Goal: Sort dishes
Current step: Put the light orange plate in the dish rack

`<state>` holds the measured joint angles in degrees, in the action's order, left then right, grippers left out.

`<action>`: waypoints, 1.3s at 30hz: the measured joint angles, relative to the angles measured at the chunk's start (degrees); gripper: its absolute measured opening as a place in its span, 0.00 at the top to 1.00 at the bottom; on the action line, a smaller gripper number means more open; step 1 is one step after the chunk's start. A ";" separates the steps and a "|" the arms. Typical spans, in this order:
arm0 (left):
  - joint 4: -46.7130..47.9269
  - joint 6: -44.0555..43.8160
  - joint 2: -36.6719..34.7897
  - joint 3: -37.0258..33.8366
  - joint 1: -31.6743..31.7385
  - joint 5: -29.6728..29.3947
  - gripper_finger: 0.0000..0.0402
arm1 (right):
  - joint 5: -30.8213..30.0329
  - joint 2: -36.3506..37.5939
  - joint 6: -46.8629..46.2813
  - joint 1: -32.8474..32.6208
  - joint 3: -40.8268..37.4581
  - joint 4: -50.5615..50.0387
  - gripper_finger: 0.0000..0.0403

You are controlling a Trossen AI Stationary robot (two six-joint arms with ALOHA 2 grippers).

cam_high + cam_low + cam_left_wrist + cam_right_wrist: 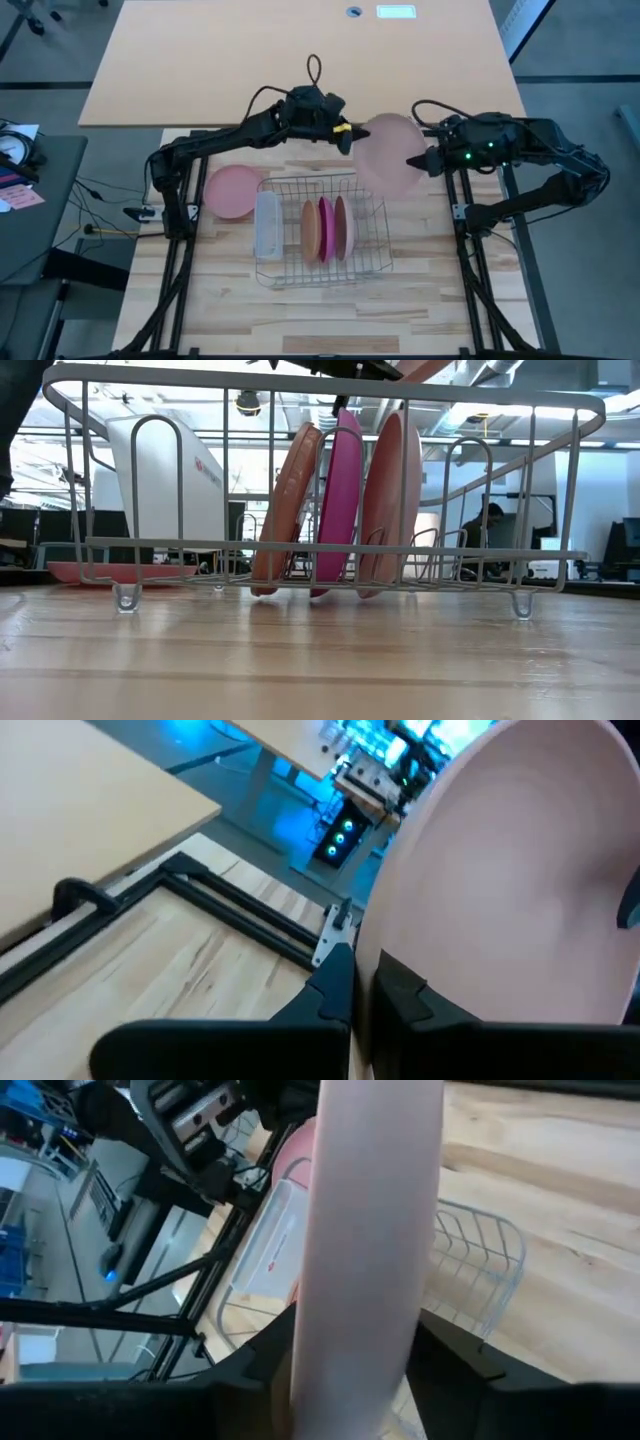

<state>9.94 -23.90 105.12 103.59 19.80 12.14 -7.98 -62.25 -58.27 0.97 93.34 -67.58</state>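
Note:
A pale pink plate (pixel 388 152) is held in the air beyond the far edge of the silver wire rack (pixel 365 262), between both grippers. My left gripper (pixel 347 135) is shut on its left rim and my right gripper (pixel 420 160) is part open around its right rim. Three plates stand on edge in the rack: orange-tan (pixel 285 500), magenta (pixel 338 500) and red-pink (pixel 390 500). Another pink plate (pixel 232 190) lies flat on the table to the left of the rack. My left gripper pinches the pale pink plate's rim (pixel 378 955) between its two fingers (pixel 335 990), coming level from the table's left. The plate is lifted clear and tilted. My right gripper has the opposite rim (pixel 350 1365) between its two fingers (pixel 455 1365), coming level from the table's right. This wrist view shows the plate edge-on.
A translucent white tray (pixel 267 225) stands at the rack's left end. Black frame rails (pixel 185 215) run along both sides of the light wooden table. A larger tan tabletop (pixel 200 60) lies beyond the far edge. The near part of the table (pixel 320 660) is bare wood.

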 joint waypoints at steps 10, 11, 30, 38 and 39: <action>-0.17 -21.86 0.00 -0.01 1.23 -2.54 1.00 | -10.28 1.32 -1.56 0.43 0.00 1.82 0.66; -0.01 -23.60 0.00 -0.03 0.76 -3.53 1.00 | -10.71 1.32 -1.58 0.77 0.00 1.89 0.66; 3.93 -33.14 -0.02 -0.04 -2.51 -10.54 0.82 | -10.96 1.21 -1.45 3.69 0.00 1.80 0.66; 3.95 -31.85 0.00 -0.04 -2.55 -9.18 0.80 | -11.40 1.15 -1.67 3.74 0.00 0.95 0.75; 3.84 -31.81 0.00 -0.04 -2.55 -9.09 0.80 | -11.50 1.15 -1.66 3.75 0.00 0.80 0.77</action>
<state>13.78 -55.70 105.12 103.55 17.26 3.05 -19.48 -61.10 -59.93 4.72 93.34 -66.78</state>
